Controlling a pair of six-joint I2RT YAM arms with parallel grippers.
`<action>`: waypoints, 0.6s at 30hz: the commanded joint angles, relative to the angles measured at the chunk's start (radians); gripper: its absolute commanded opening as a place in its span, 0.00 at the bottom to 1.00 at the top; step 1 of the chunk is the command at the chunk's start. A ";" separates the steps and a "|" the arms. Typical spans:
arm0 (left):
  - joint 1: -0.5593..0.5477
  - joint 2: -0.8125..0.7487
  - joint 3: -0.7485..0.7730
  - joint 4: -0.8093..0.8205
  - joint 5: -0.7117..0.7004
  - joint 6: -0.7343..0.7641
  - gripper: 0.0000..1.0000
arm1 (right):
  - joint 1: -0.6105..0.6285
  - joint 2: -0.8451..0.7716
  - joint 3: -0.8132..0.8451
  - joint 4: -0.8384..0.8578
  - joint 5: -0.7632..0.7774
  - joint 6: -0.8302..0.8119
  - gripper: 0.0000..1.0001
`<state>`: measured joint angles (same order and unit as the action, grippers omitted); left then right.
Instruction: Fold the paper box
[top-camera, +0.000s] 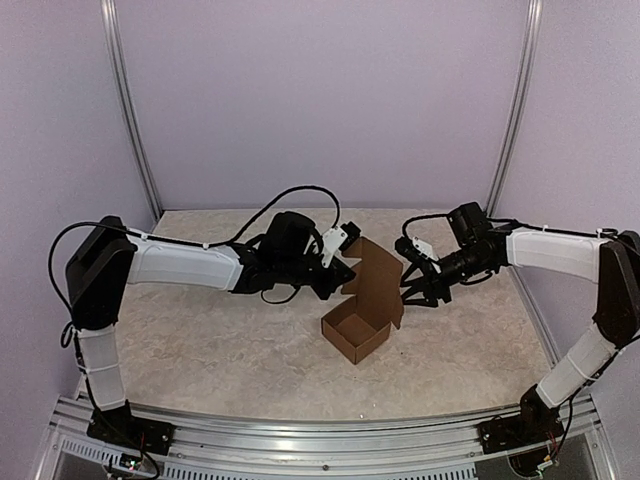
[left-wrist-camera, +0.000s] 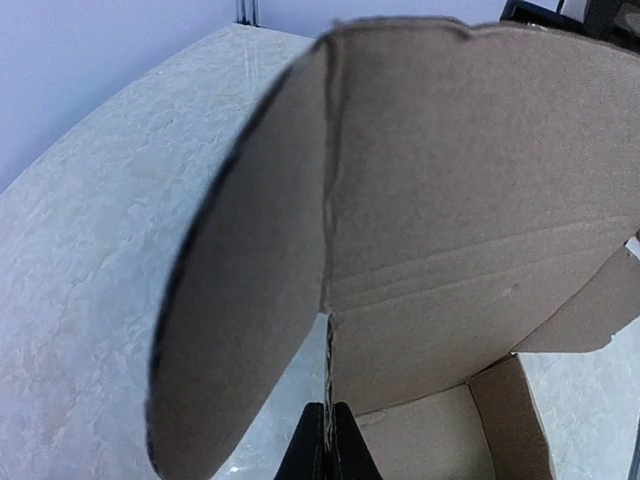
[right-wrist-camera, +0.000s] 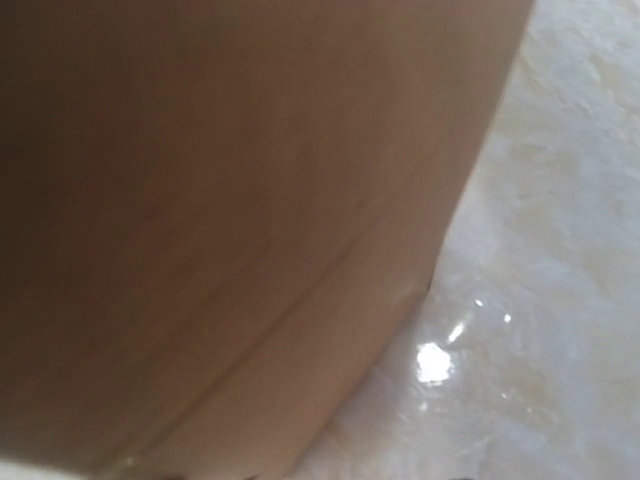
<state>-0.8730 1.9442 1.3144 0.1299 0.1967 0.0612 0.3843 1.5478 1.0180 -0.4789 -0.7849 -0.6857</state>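
Note:
The paper box (top-camera: 356, 331) is brown cardboard and stands open-topped in the middle of the table, its tall lid panel (top-camera: 378, 277) upright behind it. My left gripper (top-camera: 340, 272) reaches in from the left. In the left wrist view this gripper (left-wrist-camera: 330, 428) is shut on the thin edge of the upright panel (left-wrist-camera: 470, 200), beside a rounded side flap (left-wrist-camera: 240, 300). My right gripper (top-camera: 422, 294) hangs just right of the lid with its fingers spread and nothing between them. Blurred cardboard (right-wrist-camera: 220, 220) fills the right wrist view, where its fingers do not show.
The marbled tabletop (top-camera: 200, 350) is bounded by lilac walls with metal corner posts (top-camera: 130, 110). An aluminium rail (top-camera: 320, 430) runs along the near edge, where both arm bases sit.

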 joint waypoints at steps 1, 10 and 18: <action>-0.029 0.028 0.009 0.047 -0.008 -0.084 0.03 | 0.023 -0.037 -0.024 0.041 0.000 0.035 0.53; -0.062 0.039 -0.026 0.097 -0.016 -0.117 0.02 | 0.039 -0.075 -0.044 -0.125 0.010 -0.149 0.60; -0.081 0.026 -0.081 0.163 -0.004 -0.116 0.03 | 0.040 -0.123 -0.070 -0.162 -0.004 -0.194 0.64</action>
<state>-0.9382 1.9629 1.2766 0.2356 0.1837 -0.0452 0.4152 1.4643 0.9726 -0.5976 -0.7654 -0.8417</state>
